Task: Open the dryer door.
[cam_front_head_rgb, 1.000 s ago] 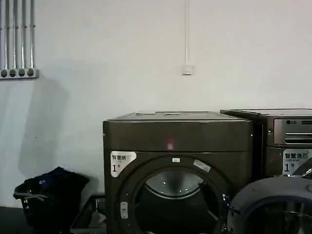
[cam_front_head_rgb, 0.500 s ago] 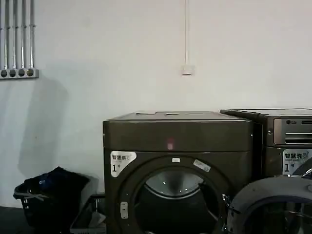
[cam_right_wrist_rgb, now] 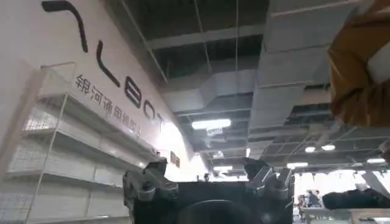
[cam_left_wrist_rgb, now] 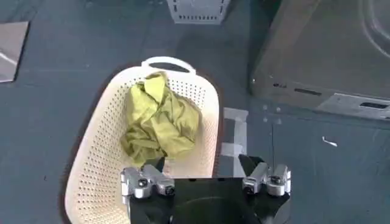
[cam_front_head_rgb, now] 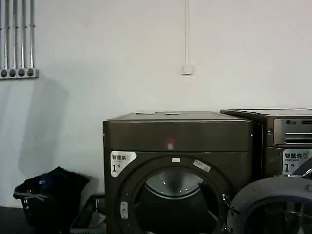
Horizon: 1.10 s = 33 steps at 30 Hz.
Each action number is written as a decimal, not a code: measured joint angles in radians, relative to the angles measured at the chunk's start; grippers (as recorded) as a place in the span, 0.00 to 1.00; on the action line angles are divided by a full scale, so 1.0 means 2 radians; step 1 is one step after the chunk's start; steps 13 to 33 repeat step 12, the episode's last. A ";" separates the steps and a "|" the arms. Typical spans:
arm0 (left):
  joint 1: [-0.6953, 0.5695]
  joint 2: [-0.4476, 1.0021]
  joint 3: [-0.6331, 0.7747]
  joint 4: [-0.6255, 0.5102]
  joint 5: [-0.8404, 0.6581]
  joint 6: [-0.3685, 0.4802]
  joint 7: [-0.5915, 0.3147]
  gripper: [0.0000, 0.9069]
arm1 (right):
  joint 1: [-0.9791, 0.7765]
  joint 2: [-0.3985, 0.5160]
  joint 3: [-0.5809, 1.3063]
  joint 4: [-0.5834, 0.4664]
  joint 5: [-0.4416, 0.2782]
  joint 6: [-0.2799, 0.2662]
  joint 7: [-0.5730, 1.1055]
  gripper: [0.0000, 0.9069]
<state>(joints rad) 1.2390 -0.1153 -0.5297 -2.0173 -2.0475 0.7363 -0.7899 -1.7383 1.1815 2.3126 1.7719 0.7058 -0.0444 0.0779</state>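
1. The dryer (cam_front_head_rgb: 178, 170) stands against a plain white wall (cam_front_head_rgb: 122, 53), a dark bronze-grey machine with a plain top panel. A small red light (cam_front_head_rgb: 169, 145) glows near the middle of that panel, and a white sticker with a "1" (cam_front_head_rgb: 120, 162) sits at the panel's lower left corner.
2. The dryer's round opening is uncovered, and the pale metal drum (cam_front_head_rgb: 174, 184) shows inside it.
3. The dryer door (cam_front_head_rgb: 273, 207) is swung out to the right of the opening, in front of the neighbouring machine. Its dark grey back side faces the head camera.
4. A second machine (cam_front_head_rgb: 282, 141) with a silver panel stands to the dryer's right, with a narrow dark gap between them.
5. On the floor to the left of the dryer sits a dark basket (cam_front_head_rgb: 48, 200) heaped with dark cloth. A grey crate (cam_front_head_rgb: 87, 217) lies between that basket and the dryer.
6. The left gripper (cam_left_wrist_rgb: 206, 176) hangs above a cream laundry basket (cam_left_wrist_rgb: 97, 164) on the dark floor (cam_left_wrist_rgb: 55, 91). Its fingers are spread wide apart and hold nothing.
7. A crumpled yellow-green cloth (cam_left_wrist_rgb: 159, 122) lies inside the cream basket, toward its handle end.
8. The right gripper (cam_right_wrist_rgb: 207, 176) points up toward a ceiling (cam_right_wrist_rgb: 244, 67) with strip lights. Its fingers are spread wide apart and hold nothing.
9. White wire shelves (cam_right_wrist_rgb: 67, 146) run along a wall beside the right gripper.
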 joint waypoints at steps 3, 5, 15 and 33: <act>0.000 0.000 -0.001 0.000 0.000 0.000 0.000 1.00 | 0.000 0.000 0.002 -0.001 0.000 0.000 0.000 1.00; 0.000 0.000 -0.001 0.000 0.000 0.000 0.000 1.00 | -0.001 0.000 0.003 -0.001 0.000 0.000 0.000 1.00; 0.000 0.000 -0.001 -0.001 0.001 0.000 0.000 1.00 | -0.006 0.001 0.012 -0.006 -0.005 -0.002 0.000 1.00; 0.000 0.000 -0.001 -0.001 0.001 0.000 0.000 1.00 | -0.006 0.001 0.012 -0.006 -0.005 -0.002 0.000 1.00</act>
